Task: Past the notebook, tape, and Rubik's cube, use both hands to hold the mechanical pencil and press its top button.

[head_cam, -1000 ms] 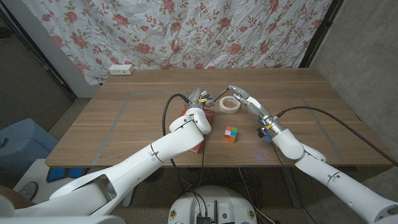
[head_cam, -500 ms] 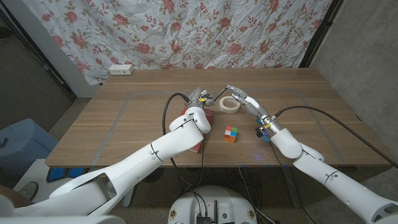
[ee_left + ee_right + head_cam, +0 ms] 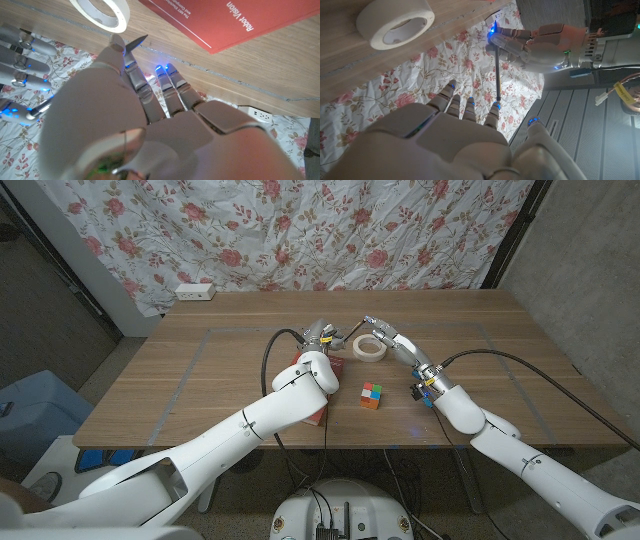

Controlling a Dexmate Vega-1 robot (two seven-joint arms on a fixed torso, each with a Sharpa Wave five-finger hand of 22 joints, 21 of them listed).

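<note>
Dark mechanical pencil (image 3: 498,75) spans both hands: left hand (image 3: 540,45) pinches one end, right hand (image 3: 470,135) fingertips hold the other. One tape roll (image 3: 369,347), one Rubik's cube (image 3: 371,395), one red notebook (image 3: 210,22).

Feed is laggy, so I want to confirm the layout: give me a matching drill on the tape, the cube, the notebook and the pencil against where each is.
Things:
1. tape roll
2. Rubik's cube
3. red notebook
4. mechanical pencil

Places:
A. held off the table between both hands
B. alone on bare wood, nearest the robot
C. partly hidden under the left arm
D. below the right hand's fingers

Pairs: 1-D, 2-B, 3-C, 4-A
</note>
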